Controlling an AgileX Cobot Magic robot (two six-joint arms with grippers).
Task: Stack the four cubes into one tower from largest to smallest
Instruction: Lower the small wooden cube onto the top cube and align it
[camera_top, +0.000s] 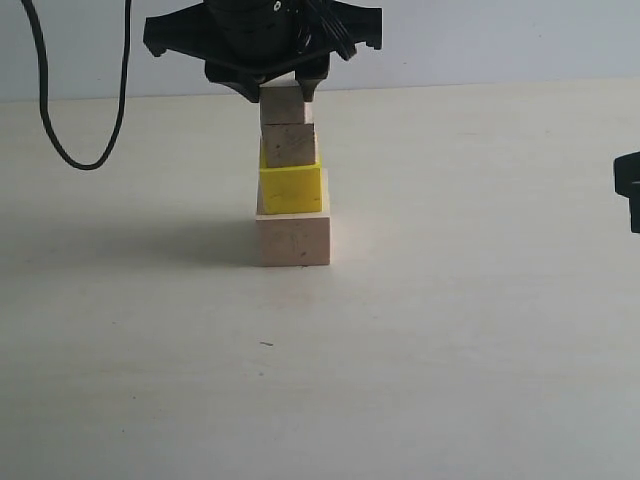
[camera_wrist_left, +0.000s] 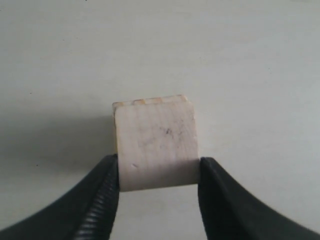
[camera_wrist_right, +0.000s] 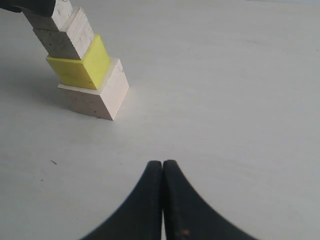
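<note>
So the big bottom cube (camera_top: 293, 240), medium cube (camera_top: 290, 145) and small top cube (camera_top: 281, 103) are all pale bare wood. The yellow cube (camera_top: 291, 189) is bright lemon, and the table (camera_top: 480, 300) is plain off-white.

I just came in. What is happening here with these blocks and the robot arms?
The left gripper grips the small wooden cube at the top of the tower. Below it are the medium wooden cube, the yellow cube and the large wooden cube on the table. The top cube is not released yet. The right gripper is shut and empty, off to the side.
</note>
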